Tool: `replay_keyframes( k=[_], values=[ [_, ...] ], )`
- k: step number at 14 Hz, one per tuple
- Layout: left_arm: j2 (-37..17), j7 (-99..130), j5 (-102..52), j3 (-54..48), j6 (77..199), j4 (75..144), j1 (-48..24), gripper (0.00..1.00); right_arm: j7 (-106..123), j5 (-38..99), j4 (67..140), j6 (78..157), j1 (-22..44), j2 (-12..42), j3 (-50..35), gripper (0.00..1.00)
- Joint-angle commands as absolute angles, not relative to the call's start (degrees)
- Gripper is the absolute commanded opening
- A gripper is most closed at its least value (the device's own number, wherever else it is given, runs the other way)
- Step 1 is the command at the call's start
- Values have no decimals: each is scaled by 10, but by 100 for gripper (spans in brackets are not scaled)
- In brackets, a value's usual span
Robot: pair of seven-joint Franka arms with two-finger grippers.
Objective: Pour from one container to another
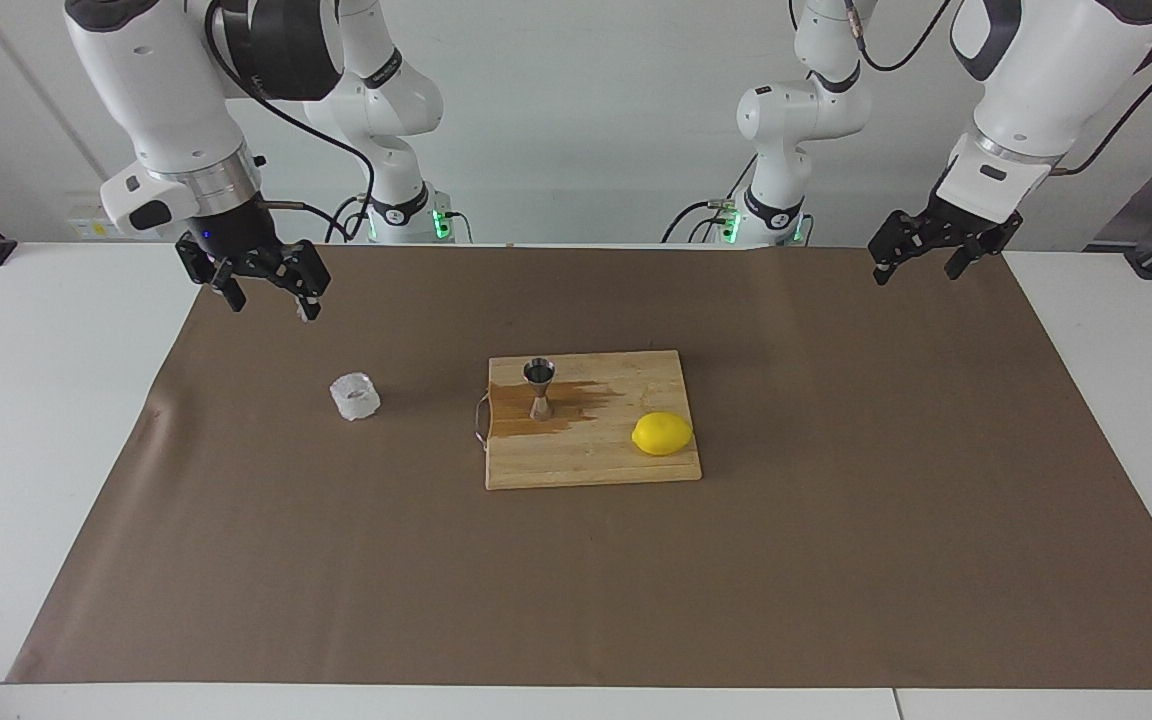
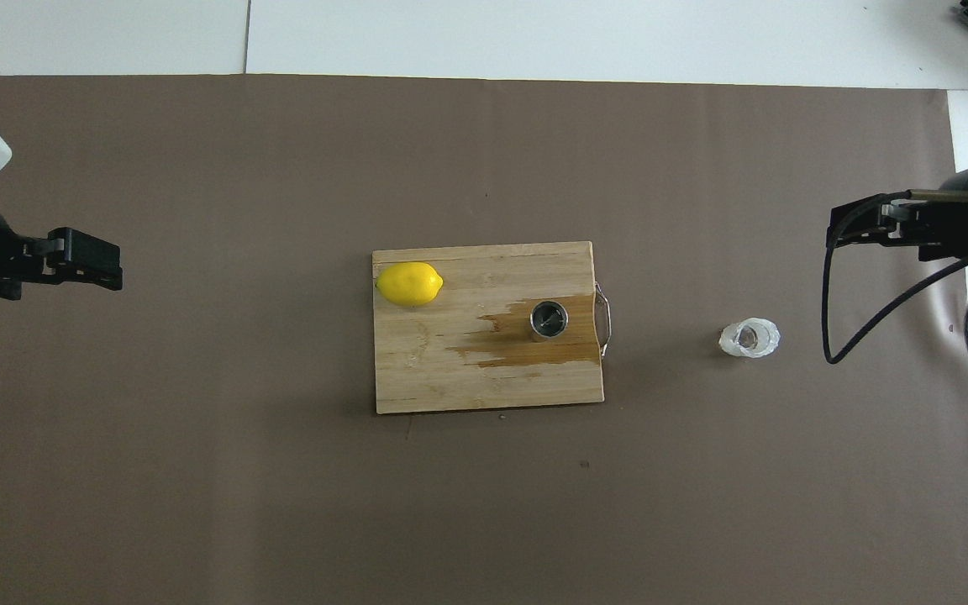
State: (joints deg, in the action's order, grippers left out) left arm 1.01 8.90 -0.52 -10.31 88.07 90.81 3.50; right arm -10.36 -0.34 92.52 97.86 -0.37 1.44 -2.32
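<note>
**Both grippers up and empty, cup and jigger standing free**

Facing view: The right gripper (image 1: 267,300) hangs at the upper left of the frame, over the mat's (image 1: 836,560) upper left edge, its fingers (image 1: 235,296) spread wide and holding nothing. The cup (image 1: 354,396) stands on the mat below it and a little toward the frame's centre, well apart from those fingers. The jigger (image 1: 539,387) stands upright on the upper left part of the board (image 1: 596,465), on a dark wet stain (image 1: 576,408). A lemon (image 1: 662,434) lies near the board's right edge. The left gripper (image 1: 918,262) waits at the upper right, over the mat's upper right corner, fingers open and empty, well apart from everything. The lower half of the mat lies bare, and white counter (image 1: 26,420) shows at both sides.

Overhead view: Here the jigger's (image 2: 549,320) dark mouth shows, and the board's wire handle (image 2: 604,319) on its right edge, toward the cup (image 2: 749,338). The stain (image 2: 526,343) runs from the jigger to the board's right edge. The right gripper (image 2: 858,231) shows at the right edge of the frame, above and right of the cup, and the left gripper (image 2: 85,260) at the left edge. The lemon (image 2: 409,283) sits in the board's (image 2: 417,370) upper left corner. Wide bare mat (image 2: 198,462) surrounds the board.
</note>
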Motion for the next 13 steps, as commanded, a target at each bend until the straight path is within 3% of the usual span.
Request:
replay_keyframes(
  k=[1,13],
  values=[
    [28,89,-10,-102,879,926,38,100,-71,-14,938,972,-9,2,-26,100],
    [28,89,-10,-102,879,926,38,100,-68,-11,938,934,-3,-4,-30,100]
  ],
)
